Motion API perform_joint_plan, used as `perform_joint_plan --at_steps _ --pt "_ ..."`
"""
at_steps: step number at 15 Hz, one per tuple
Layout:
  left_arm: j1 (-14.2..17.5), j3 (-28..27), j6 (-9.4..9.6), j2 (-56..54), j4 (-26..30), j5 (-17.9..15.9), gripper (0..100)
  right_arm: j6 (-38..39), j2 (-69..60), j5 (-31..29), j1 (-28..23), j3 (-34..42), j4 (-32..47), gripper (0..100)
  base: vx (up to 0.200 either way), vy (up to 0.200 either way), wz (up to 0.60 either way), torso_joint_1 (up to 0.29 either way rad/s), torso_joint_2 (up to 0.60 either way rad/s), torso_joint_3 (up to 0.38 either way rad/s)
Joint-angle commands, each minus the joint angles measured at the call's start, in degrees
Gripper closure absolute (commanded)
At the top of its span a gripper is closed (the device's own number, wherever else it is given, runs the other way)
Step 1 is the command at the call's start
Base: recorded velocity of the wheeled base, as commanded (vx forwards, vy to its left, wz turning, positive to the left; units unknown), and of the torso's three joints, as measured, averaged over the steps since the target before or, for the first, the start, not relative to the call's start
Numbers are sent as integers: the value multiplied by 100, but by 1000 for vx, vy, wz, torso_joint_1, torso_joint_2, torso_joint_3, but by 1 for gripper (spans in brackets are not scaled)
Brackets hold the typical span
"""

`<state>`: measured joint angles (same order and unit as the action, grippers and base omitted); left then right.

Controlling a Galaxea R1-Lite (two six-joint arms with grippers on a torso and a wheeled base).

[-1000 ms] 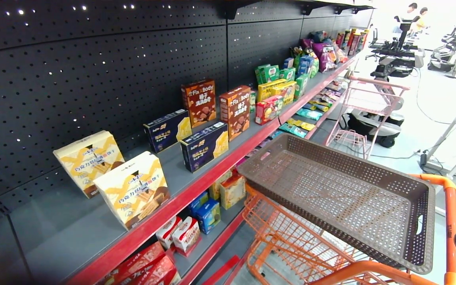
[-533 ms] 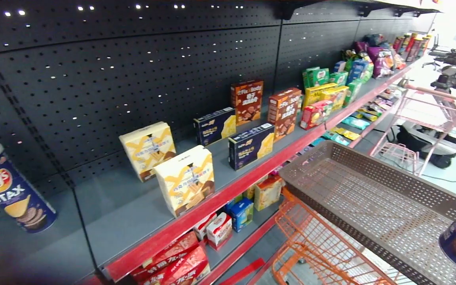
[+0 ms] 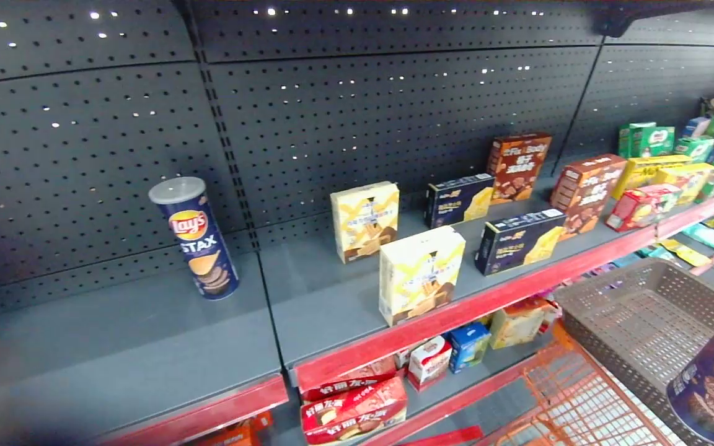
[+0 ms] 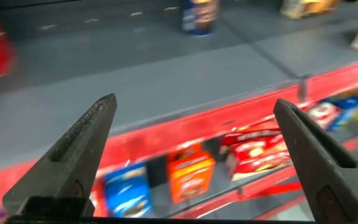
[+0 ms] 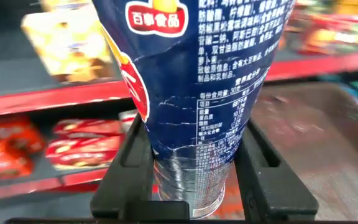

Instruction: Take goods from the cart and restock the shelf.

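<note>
Right pincer (image 5: 194, 171) grips a blue chip can (image 5: 191, 74). Left pincer (image 4: 194, 102) stands wide, facing the grey shelf (image 4: 166, 74), where a second can (image 3: 194, 246) stands upright.

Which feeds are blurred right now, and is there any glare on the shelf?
Head view: crisp, with light dots shining through the pegboard and its seams bowed toward the edges. Left wrist view: shelf smeared by motion, open left gripper sharp. Right wrist view: chip can in the right gripper sharp, background soft.
</note>
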<state>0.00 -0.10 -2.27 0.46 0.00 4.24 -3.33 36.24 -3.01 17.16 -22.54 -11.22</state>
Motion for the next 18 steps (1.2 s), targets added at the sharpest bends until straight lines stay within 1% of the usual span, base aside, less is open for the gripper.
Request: perform_joint_plan --at_steps 1,7,9,10,12,14,16,17,18 --pt "0 1 -2 6 0 6 0 -1 41 11 24 66 -3 100 0 0 600 2 -2 -2" --pt "0 1 -2 6 0 6 0 -1 58 11 15 83 -21 100 0 0 600 3 4 2" --pt "0 1 -2 6 0 6 0 16 102 37 33 136 -91 100 0 0 0 0 0 0" --pt "0 1 -2 6 0 6 0 69 173 134 129 162 -188 100 0 0 0 0 0 0" --pt "0 1 -2 6 0 -2 0 271 445 574 481 320 -900 100 0 0 0 0 0 0" --pt "0 1 -2 6 0 6 0 219 849 899 806 523 -1647 100 0 0 0 0 0 0" --pt "0 1 -2 6 0 6 0 78 1078 978 824 505 -1752 100 0 0 0 0 0 0" --pt "0 1 -2 6 0 6 0 69 1227 1224 859 435 -1990 100 0 0 0 0 0 0" --pt "0 1 -2 6 0 6 0 131 1306 1883 947 356 -2333 100 0 0 0 0 0 0"
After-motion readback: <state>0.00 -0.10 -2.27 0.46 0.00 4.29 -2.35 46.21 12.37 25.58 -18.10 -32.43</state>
